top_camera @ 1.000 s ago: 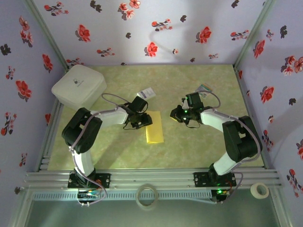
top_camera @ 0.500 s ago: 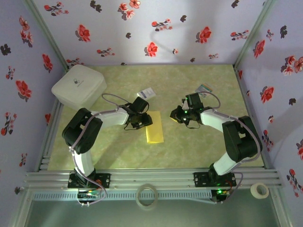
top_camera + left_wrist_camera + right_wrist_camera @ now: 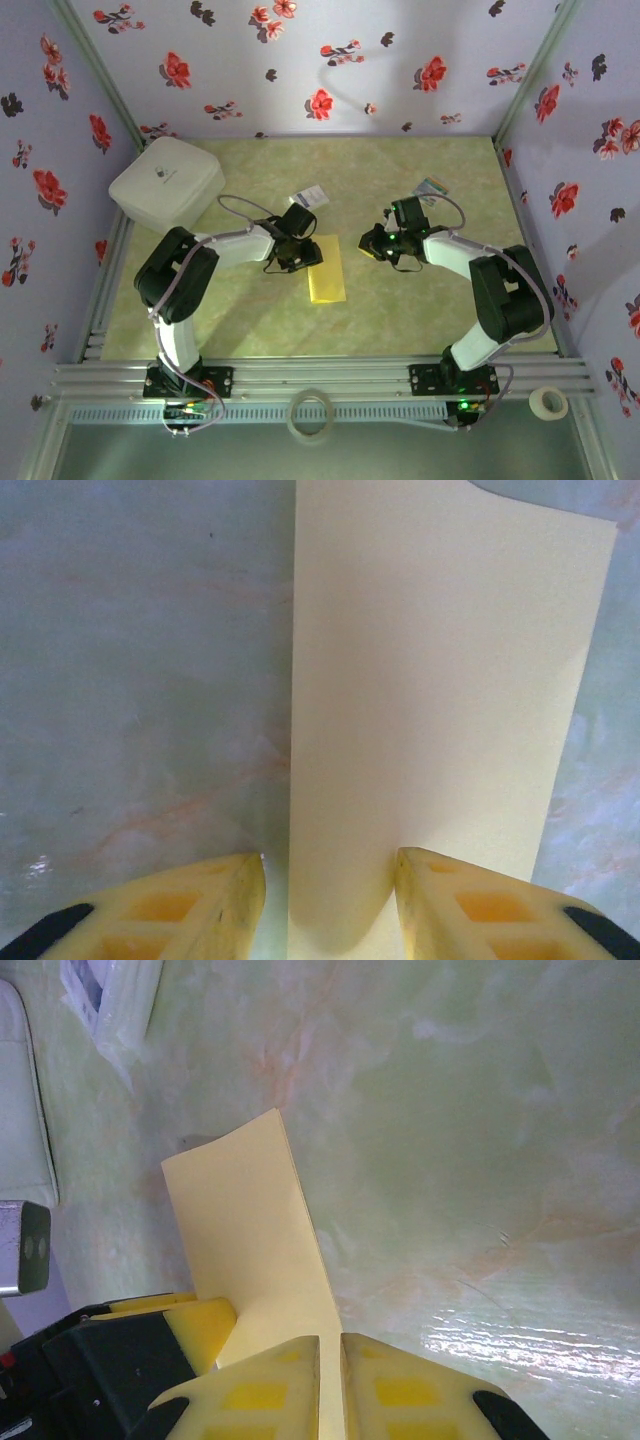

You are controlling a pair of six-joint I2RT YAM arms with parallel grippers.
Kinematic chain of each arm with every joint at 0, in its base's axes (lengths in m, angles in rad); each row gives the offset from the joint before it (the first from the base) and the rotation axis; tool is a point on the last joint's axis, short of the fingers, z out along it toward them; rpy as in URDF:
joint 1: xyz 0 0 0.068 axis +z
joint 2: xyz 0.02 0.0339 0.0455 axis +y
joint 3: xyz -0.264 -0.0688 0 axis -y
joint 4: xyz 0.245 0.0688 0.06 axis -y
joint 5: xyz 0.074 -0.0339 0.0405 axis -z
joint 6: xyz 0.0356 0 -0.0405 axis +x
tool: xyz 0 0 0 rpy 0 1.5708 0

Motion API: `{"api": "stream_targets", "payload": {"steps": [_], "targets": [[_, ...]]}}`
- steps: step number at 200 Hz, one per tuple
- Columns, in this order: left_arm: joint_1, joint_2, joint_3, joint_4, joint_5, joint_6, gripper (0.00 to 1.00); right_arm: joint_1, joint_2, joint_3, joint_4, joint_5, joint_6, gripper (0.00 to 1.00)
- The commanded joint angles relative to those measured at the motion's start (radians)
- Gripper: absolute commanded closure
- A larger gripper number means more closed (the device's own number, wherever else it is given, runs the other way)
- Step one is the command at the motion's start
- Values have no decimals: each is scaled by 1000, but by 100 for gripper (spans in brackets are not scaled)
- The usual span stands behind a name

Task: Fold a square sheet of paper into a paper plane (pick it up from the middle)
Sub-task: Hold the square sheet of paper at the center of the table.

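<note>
Thin yellow-tan square paper sheet (image 3: 327,270), folded to a strip, lies just near-side of the small white blue-printed card (image 3: 308,198). Left gripper (image 3: 330,865) is half open astride its long edge, gripping nothing. Right gripper (image 3: 330,1345) is closed, apparently pinching the other edge. Suggest left presses the fold flat while right pulls slowly, else the crease skews.

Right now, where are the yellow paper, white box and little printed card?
yellow-tan sheet of paper (image 3: 328,275): top external view, its middle.
white square box (image 3: 166,182): top external view, lid centre.
small white card with blue print (image 3: 310,197): top external view, its centre.

Soft even light, faint table (image 3: 500,1345) glare
</note>
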State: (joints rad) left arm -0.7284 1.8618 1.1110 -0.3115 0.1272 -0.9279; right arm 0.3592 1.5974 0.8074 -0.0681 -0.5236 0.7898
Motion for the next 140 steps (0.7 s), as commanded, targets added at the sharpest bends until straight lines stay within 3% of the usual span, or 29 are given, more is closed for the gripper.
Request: {"api": "stream_targets", "payload": {"steps": [1,59,95,140], "targets": [[-5,86,-22,-36,-58,17,59,8,-5,-4,-16,-9,5,85],[-6,87,-28,-31,-55,15,59,33,18,14,-12,-29,-4,86],[-6,86,-27,-32,-53,23,59,91,71,66,-30,-34,-28,91],[-6,95,-24,-27,-47,41,59,177,157,165,-132,70,-70,96]]}}
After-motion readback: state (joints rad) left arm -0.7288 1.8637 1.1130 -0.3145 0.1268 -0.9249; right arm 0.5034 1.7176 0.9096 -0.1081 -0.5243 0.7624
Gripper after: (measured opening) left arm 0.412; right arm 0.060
